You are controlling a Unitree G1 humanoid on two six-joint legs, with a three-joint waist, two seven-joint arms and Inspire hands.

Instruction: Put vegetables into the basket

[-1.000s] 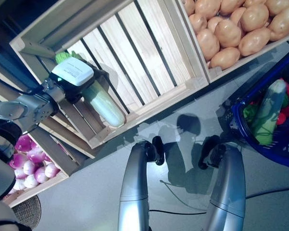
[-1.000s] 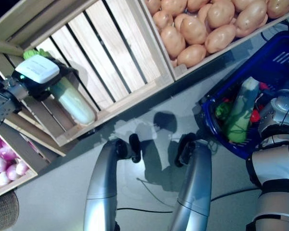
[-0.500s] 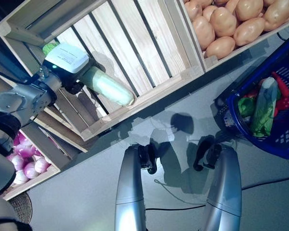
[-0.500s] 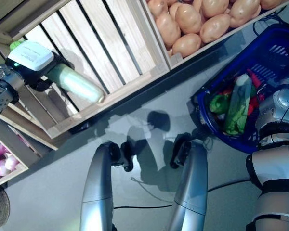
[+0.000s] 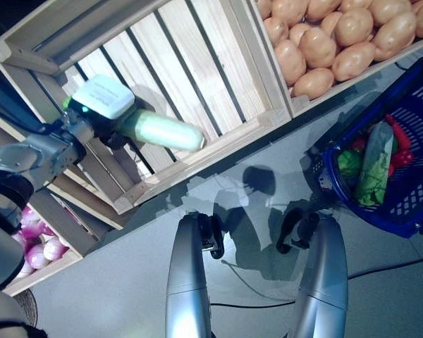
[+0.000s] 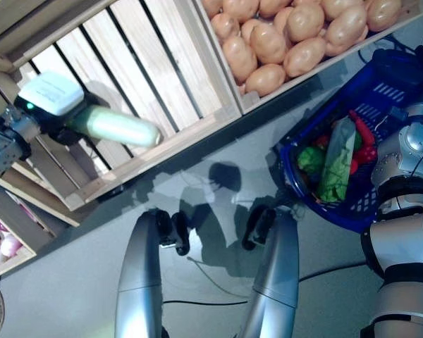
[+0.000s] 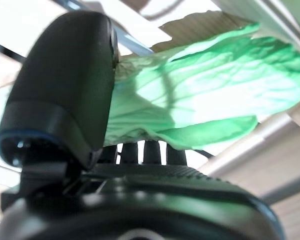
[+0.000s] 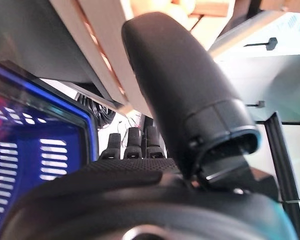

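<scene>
Pale green long cabbage (image 5: 158,130) now swung level, still in otherwise empty slatted wooden crate (image 5: 197,70); left hand (image 5: 99,116) curled round its leafy end; right hand (image 8: 140,145) fingers unclear, beside blue plastic basket (image 5: 409,218)

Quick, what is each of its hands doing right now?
Left hand: closed around a pale green cabbage.
Right hand: cannot be told; a blue basket shows beside it.
</scene>
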